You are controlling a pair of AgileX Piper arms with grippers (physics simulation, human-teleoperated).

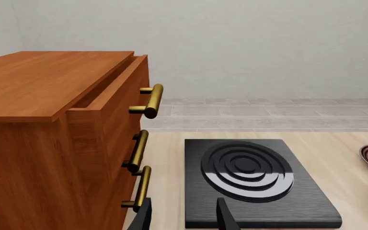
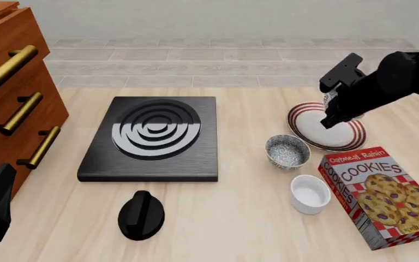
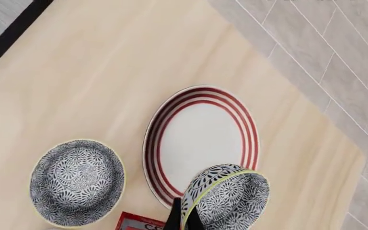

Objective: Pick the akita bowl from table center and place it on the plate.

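The right gripper is pinching the rim of the akita bowl between its fingers, holding it tilted in the air above the plate, over the part of the plate's rim nearest the camera in the right wrist view. The plate is lying near the table's right edge, bare inside. A second patterned bowl is sitting just beside the plate, toward the table's middle, with a white ramekin and a cookie box closer to the front edge; both bowls on the table look bare inside. The left gripper is hovering with fingers spread, holding nothing, facing the stove burner beside the wooden drawer cabinet. A black knob is lying near the front edge.
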